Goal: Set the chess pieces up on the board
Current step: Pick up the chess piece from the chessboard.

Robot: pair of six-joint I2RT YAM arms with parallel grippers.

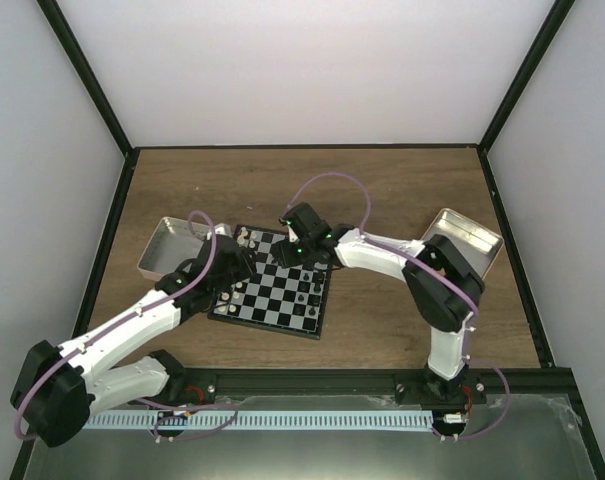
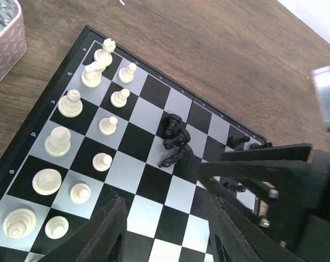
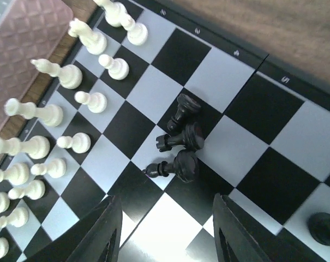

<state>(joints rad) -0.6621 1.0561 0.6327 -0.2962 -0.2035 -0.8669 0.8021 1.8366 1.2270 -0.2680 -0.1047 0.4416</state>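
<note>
Top external view: both arms reach inward over the chessboard (image 1: 282, 302), the left gripper (image 1: 229, 268) at its left edge and the right gripper (image 1: 308, 243) at its far edge. A pinkish tin (image 1: 162, 250) lies just beside the board's left corner. A second shallow tin (image 1: 472, 240) sits well apart on the right.

Left wrist view: the white pieces (image 2: 58, 141) stand in two orderly files along one side of the board (image 2: 136, 143), larger figures on the outer file and pawns on the inner. This side therefore appears finished. Three black pieces (image 2: 175, 139) are bunched on the central squares, and at least two seem to lie on their sides, heads pointing across the board. A few more black pieces (image 2: 238, 141) stand near the opposite border, so the black ranks look incomplete. The left gripper (image 2: 165, 234) hangs with its jaws apart and nothing between them, evidently held clear of the finished white side.

Right wrist view: the right gripper (image 3: 162, 229) is likewise parted and empty, poised above the same black cluster (image 3: 184, 136) at mid-board (image 3: 219, 65). Its fingers straddle the squares just short of the nearest toppled piece. This placement suggests an approach to pick that piece up. Because the three pieces touch or nearly touch, a closing jaw could nudge a neighbour.
</note>
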